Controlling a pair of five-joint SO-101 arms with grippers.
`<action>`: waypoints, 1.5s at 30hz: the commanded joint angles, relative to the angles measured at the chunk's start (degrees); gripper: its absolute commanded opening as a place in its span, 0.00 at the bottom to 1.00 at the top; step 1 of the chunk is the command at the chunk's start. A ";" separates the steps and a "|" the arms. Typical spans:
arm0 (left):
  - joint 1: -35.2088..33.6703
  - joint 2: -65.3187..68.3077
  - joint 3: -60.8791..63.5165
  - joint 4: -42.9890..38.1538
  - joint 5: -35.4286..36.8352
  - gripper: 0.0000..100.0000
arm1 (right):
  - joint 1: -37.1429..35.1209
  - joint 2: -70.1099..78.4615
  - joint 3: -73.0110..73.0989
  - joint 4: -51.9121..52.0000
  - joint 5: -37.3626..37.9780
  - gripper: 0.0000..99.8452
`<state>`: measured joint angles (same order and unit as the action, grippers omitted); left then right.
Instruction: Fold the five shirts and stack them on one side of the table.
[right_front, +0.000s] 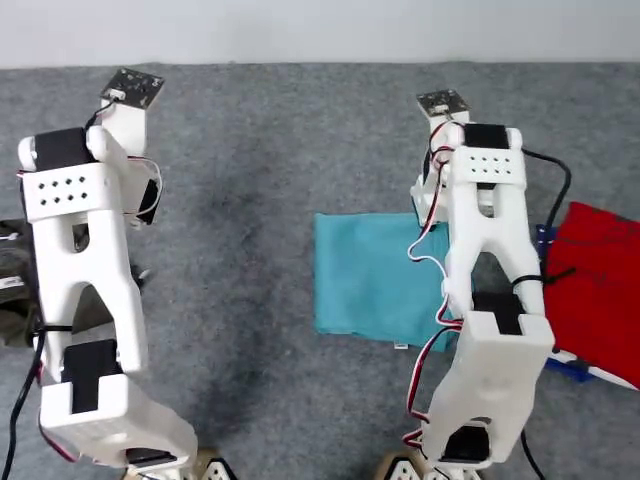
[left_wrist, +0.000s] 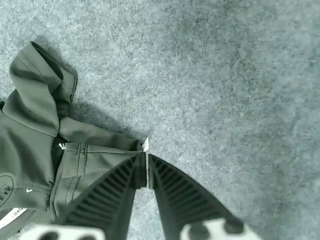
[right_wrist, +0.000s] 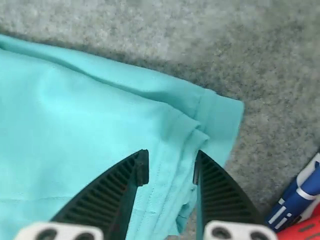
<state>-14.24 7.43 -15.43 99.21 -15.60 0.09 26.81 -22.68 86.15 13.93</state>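
Two grips matter here. At the table's (right_front: 250, 200) left edge, your left gripper (left_wrist: 146, 159) hangs shut and empty beside the dark green shirt (left_wrist: 35, 145); move it slowly. Your right gripper (right_wrist: 170, 161) hangs open over the folded teal shirt (right_wrist: 75, 115) mid-table; seat both layers before closing.

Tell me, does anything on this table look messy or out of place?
Yes. The dark green shirt at the left edge of the table lies crumpled, its collar bunched up, while the teal shirt in the middle lies folded flat. The red shirt at the right edge looks smooth too.
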 joint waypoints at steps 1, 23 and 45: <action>-0.09 -2.73 0.84 1.14 -0.26 0.02 | 1.36 -4.62 -2.73 0.13 -0.18 0.15; -0.18 -2.73 1.54 1.14 -0.35 0.02 | -1.54 4.09 -2.81 -4.53 -0.18 0.07; -0.18 -2.73 1.54 1.23 -0.35 0.02 | 6.20 3.56 -6.15 -7.25 12.04 0.01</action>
<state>-14.24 7.43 -13.67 99.21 -15.60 4.40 31.74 -24.62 79.65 24.92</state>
